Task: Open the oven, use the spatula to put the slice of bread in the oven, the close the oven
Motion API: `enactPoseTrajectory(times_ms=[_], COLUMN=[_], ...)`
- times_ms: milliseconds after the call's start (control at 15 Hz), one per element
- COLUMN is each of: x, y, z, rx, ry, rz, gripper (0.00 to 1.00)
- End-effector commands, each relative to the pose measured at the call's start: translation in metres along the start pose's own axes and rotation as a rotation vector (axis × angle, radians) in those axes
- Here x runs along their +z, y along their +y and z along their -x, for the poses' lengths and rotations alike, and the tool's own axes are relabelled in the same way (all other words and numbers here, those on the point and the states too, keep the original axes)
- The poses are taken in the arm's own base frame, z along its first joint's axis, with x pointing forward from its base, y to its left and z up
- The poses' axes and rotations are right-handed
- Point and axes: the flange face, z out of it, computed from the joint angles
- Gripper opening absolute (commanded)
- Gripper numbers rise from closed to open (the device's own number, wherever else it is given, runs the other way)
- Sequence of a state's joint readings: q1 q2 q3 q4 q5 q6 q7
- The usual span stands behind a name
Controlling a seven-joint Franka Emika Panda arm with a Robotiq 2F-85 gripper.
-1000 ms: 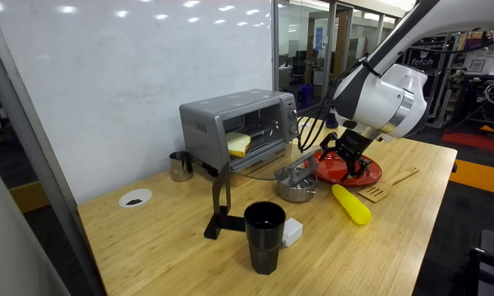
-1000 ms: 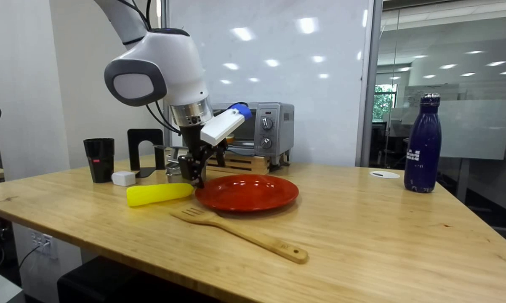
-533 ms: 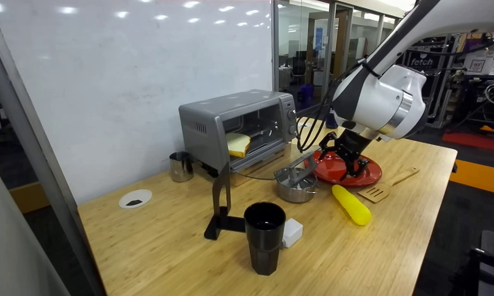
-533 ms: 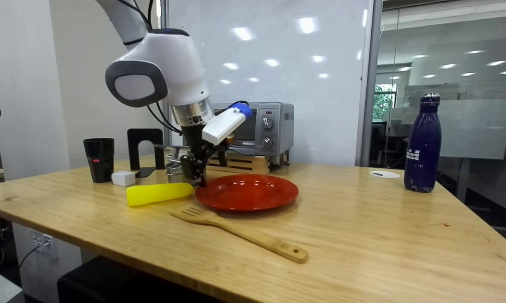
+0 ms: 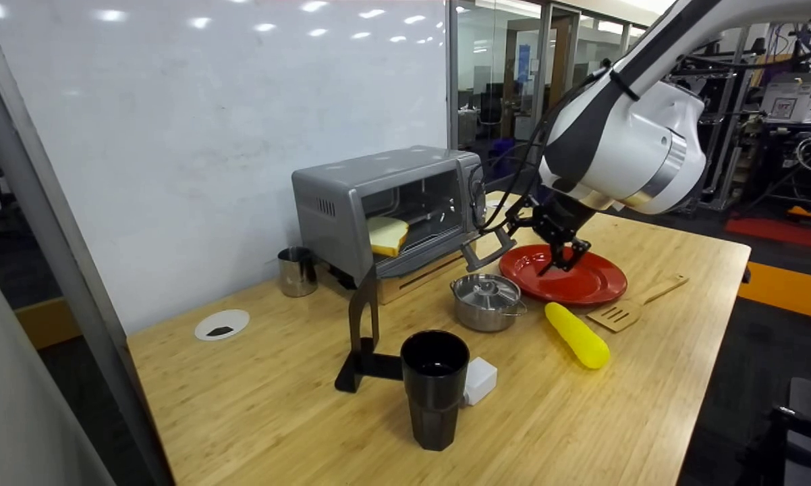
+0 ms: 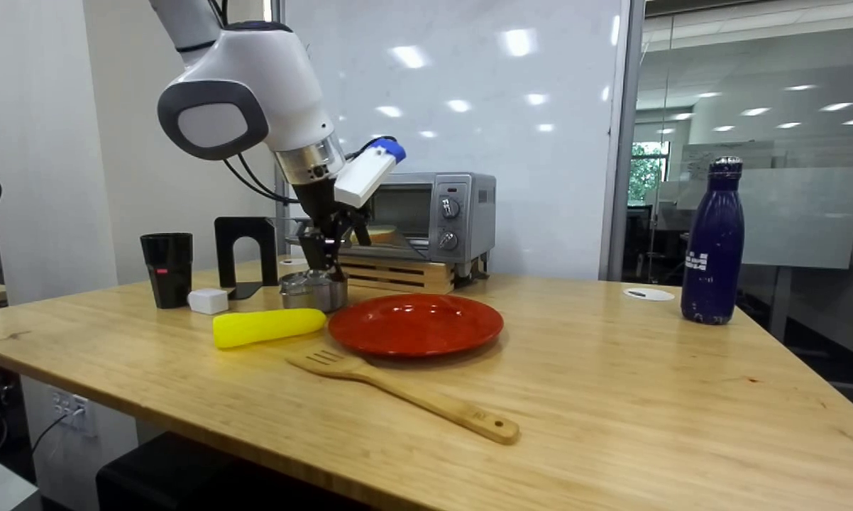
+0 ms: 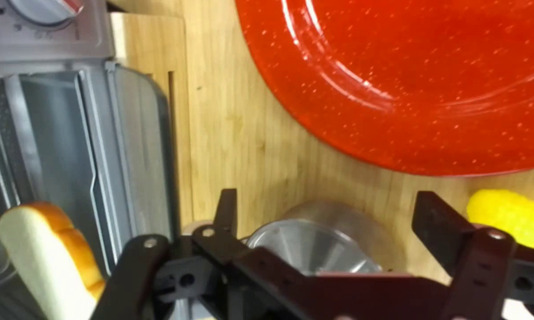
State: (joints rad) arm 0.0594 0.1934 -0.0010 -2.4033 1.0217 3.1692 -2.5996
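Silver oven (image 5: 386,170), door (image 7: 145,151) partly open

The slice of bread (image 5: 387,235) sits inside. The hand (image 7: 327,209) has its fingers (image 7: 227,211) spread wide apart, near the door. The wooden spatula (image 6: 426,399) lies flat on the tabletop (image 6: 625,397), just beside the red plate (image 6: 416,323) and near a yellow thing (image 6: 269,327).

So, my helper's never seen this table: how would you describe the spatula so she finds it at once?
On the wooden table, find the red plate. In an exterior view, the spatula lies in front of it, its blade near the yellow elongated object. Unlike those brightly coloured neighbours, it is pale wood, with a slotted blade and a hole near the handle's end.
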Motion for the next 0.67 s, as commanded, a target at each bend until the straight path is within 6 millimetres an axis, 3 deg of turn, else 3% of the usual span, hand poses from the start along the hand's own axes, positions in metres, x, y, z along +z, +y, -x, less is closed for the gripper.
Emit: enactPoseTrajectory(times_ms=[0,333,600], x=[-0.028,-0.044,-0.044], y=[0.018,0.037,0.042], z=[-0.015,-0.001,0.017], rx=[-0.050,-0.049,-0.034], ry=[0.006,-0.014,-0.034], rz=[0.069,0.122,0.132], gripper=[1.00,1.00,1.00])
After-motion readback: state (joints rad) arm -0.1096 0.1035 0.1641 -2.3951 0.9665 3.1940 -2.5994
